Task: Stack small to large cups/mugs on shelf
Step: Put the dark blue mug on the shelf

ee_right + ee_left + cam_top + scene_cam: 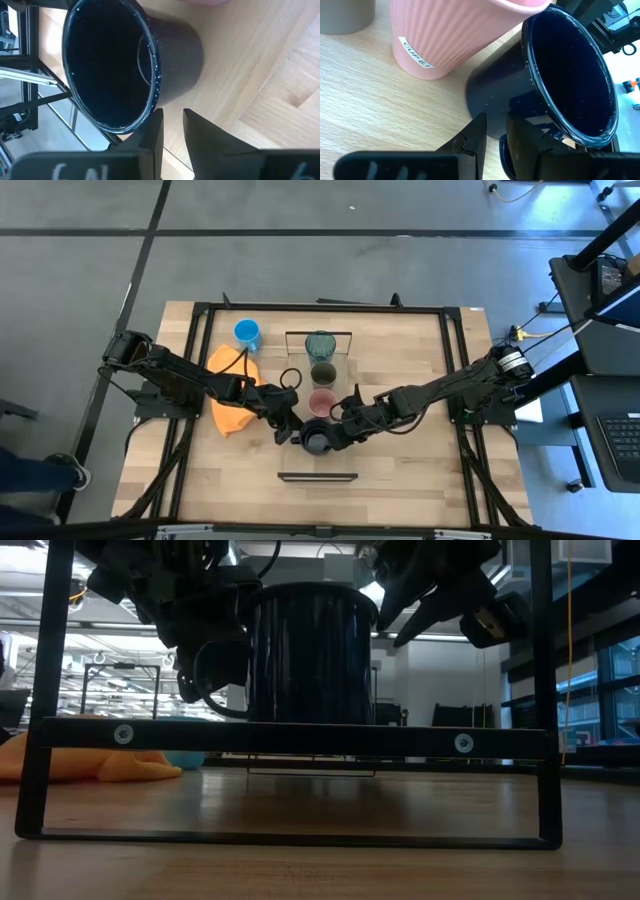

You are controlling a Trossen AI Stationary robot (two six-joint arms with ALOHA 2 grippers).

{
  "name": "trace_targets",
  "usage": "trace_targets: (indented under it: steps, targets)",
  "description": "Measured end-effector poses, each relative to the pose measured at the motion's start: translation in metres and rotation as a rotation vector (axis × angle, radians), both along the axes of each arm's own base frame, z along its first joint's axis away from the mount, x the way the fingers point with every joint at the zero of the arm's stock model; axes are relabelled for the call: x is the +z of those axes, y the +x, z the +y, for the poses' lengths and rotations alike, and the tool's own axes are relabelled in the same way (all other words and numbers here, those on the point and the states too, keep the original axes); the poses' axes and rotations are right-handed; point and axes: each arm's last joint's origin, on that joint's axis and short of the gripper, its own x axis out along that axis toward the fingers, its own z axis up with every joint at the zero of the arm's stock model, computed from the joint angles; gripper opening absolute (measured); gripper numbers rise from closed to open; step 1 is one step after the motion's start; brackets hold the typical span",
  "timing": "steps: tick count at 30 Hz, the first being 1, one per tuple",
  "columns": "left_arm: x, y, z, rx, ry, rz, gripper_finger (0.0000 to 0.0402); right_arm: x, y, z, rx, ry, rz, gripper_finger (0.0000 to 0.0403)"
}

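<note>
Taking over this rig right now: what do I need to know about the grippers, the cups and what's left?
Left gripper: at the black mug's handle side.
Right gripper: close by the mug's other side.
On the shelf, in a row: teal tumbler, olive cup, pink cup, then the black mug.
Off the shelf: blue mug, on the table near the orange cloth.
Done: four placed.
Left: clear both arms from the black mug, then probably add the blue mug.
</note>
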Motion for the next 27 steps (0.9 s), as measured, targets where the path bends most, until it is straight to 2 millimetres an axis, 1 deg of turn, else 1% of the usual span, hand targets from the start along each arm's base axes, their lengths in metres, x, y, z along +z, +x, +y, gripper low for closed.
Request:
trace_targets:
  steps: [8, 24, 27]
  targets:
    - [0.0, 0.0, 0.0, 0.0, 0.0, 0.0, 0.0069, 0.0017, 0.002, 0.0009, 0.001, 0.014, -0.025, 0.0076]
    - [-0.0003, -0.0003, 0.0, -0.018, 0.023, -0.002, 0.0069, 0.0017, 0.0014, 0.0025, 0.019, 0.033, -0.019, 0.0076]
    - [-0.0021, -0.0015, 0.0007, -0.023, 0.054, 0.015, 0.0069, 0.0016, 0.0012, 0.003, 0.021, 0.032, -0.018, 0.0076]
